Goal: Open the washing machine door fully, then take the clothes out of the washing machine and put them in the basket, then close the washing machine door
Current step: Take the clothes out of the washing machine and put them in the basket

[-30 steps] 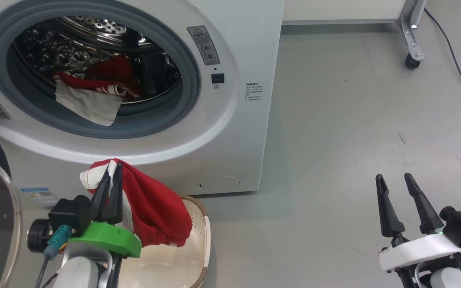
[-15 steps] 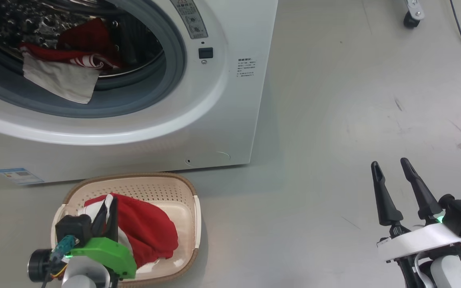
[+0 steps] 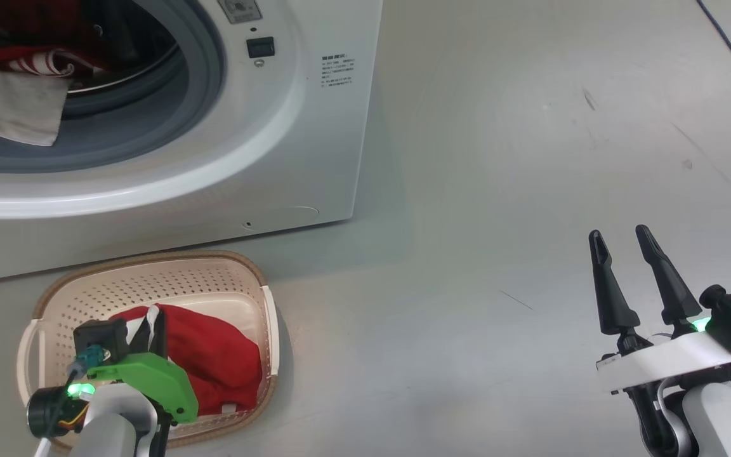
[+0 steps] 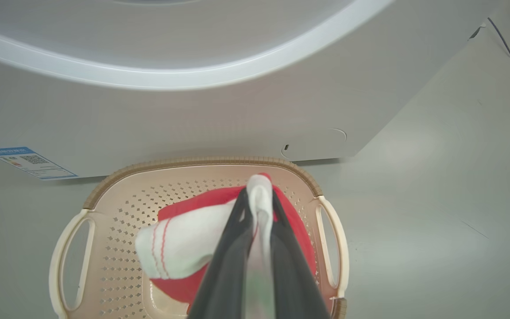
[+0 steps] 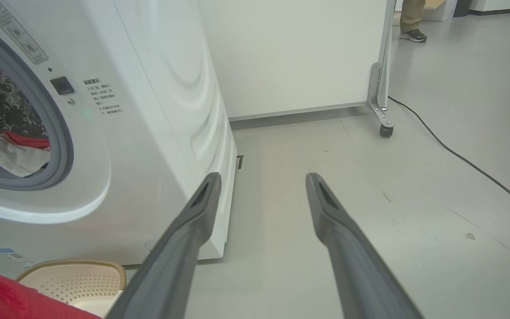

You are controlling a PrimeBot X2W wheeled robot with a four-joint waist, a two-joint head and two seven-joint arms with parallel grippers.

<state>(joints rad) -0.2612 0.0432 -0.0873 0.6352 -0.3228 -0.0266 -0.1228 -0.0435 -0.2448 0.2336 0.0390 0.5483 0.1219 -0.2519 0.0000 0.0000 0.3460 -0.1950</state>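
Our left gripper (image 3: 151, 315) pinches a red-and-white fabric garment (image 3: 216, 358) down inside the cream perforated plastic basket (image 3: 150, 259), just before the big white front-loading washing machine (image 3: 315, 146). Other red and white clothes (image 3: 10, 108) lie in its drum. Our right gripper (image 3: 618, 231) hovers over the grey floor (image 3: 499, 190), fingers spread.

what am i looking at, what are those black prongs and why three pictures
This is a wheeled two-armed robot. One picture comes from a camera on its head, looking down; the others from cameras on each wrist, looking along the fingers. The black prongs are its hands. The left hand is shut on a red and white garment in the cream perforated plastic basket on the grey floor. The right hand is open and empty. More red and pale cloth lies in the white front-loading washing machine.
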